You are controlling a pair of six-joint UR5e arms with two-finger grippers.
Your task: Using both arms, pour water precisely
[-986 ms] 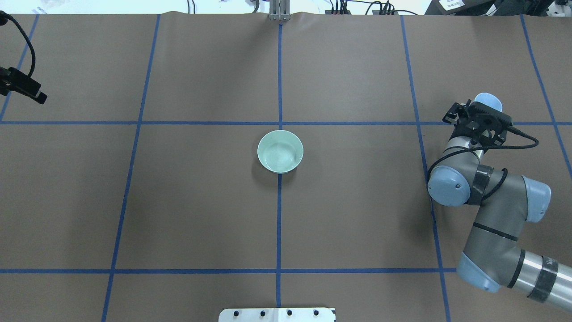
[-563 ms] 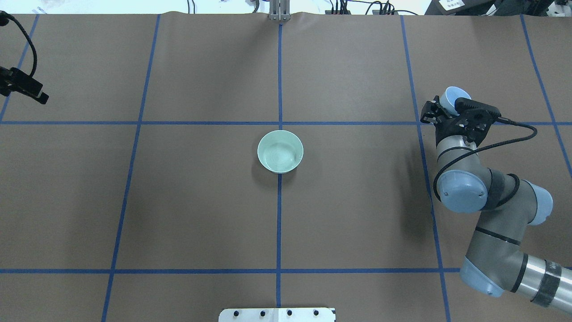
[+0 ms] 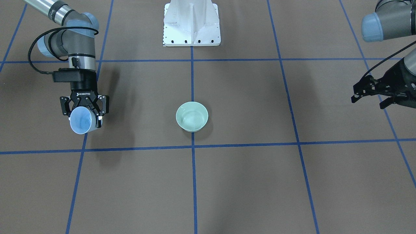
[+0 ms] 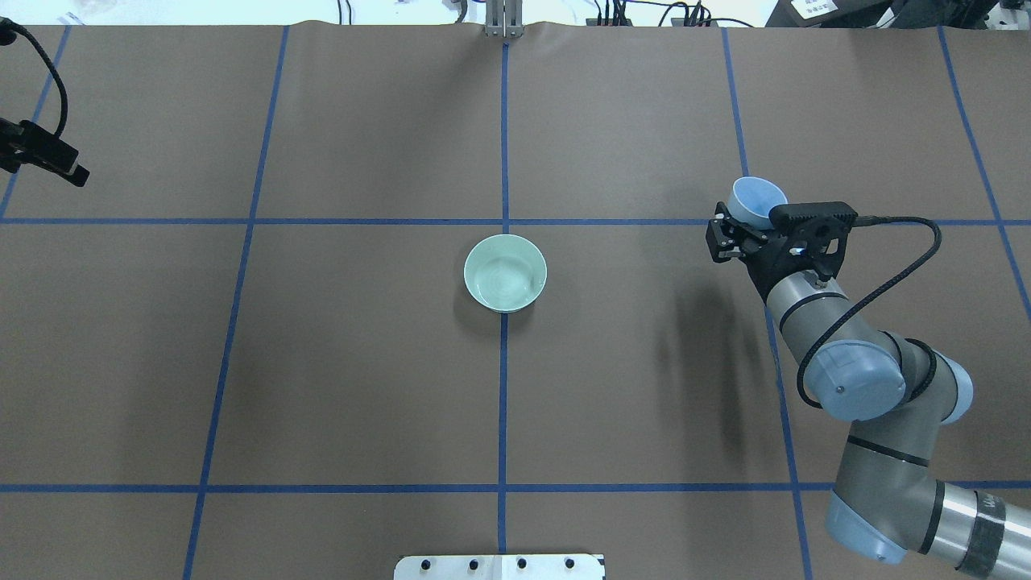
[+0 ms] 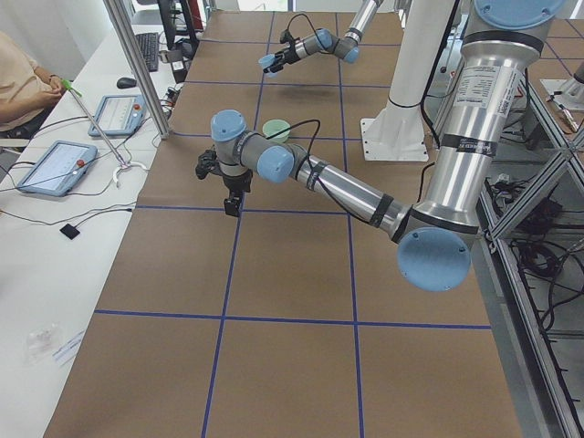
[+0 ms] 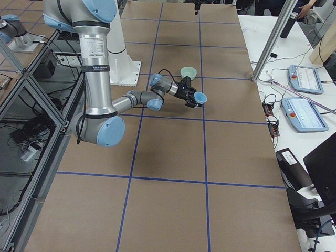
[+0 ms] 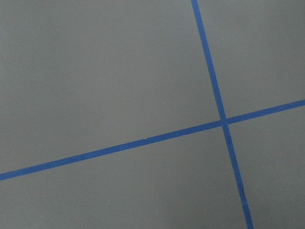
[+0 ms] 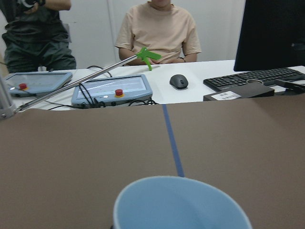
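A pale green bowl stands at the table's centre, also in the front view. No water shows inside it. My right gripper is shut on a light blue cup, held above the table to the right of the bowl and well apart from it. The front view shows the cup tilted with its mouth toward that camera. The right wrist view shows the cup's rim; I cannot tell whether it holds water. My left gripper is open and empty at the far left edge.
The white pedestal stands at the robot's side of the table, its base plate at the near edge. Blue tape lines grid the brown table. Operators, tablets and a keyboard lie beyond the far edge.
My right arm has swung left toward the bowl, carrying the blue cup with it. The left gripper has stayed nearly still at the left edge.
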